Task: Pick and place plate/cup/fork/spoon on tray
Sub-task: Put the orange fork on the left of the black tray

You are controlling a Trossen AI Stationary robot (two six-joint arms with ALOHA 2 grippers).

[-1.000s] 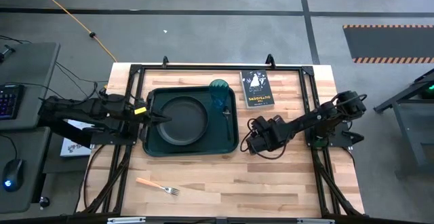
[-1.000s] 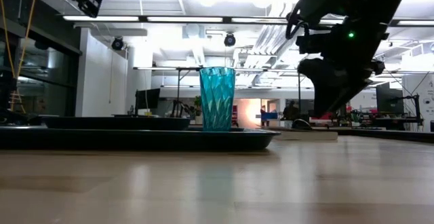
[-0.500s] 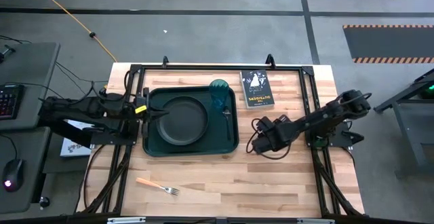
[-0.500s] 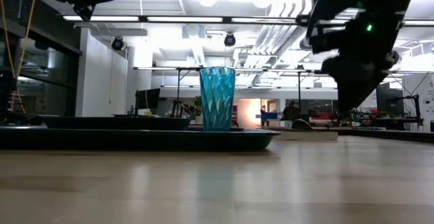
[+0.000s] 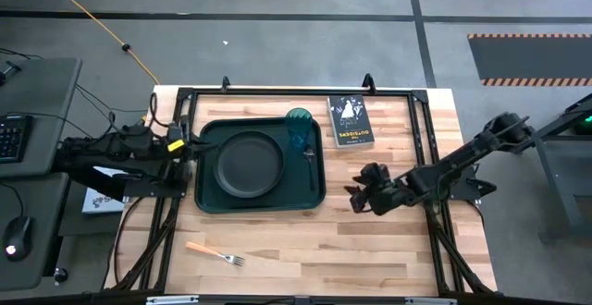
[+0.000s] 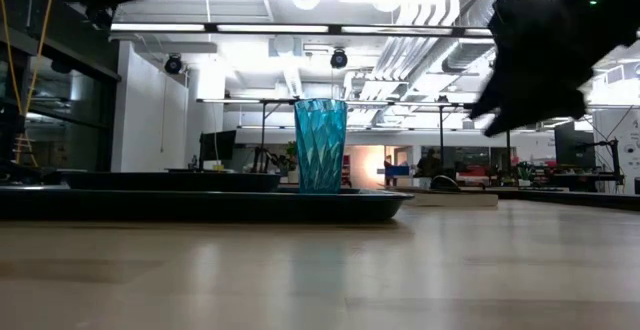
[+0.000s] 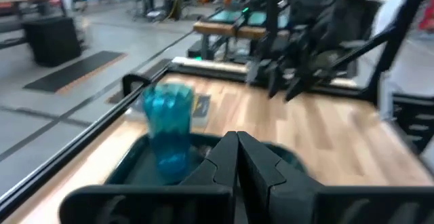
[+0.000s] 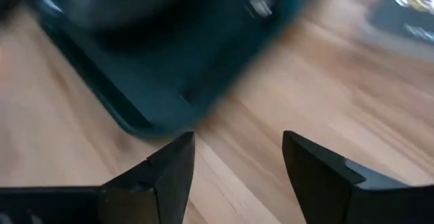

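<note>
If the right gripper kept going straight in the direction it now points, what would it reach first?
Probably the tray. The right gripper hangs open over bare wood beside the tray's right edge, pointing toward it, and its wrist view shows the tray's corner just ahead. Its height is unclear, so it might pass over the rim toward the spoon.

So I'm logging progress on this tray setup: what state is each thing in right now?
tray: flat on the table, loaded
plate: on the tray, empty
cup: upright on the tray
spoon: lying on the tray beside the plate
fork: on the bare table, not yet placed
book: closed, beside the tray
left gripper: shut, empty
right gripper: open, empty
</note>
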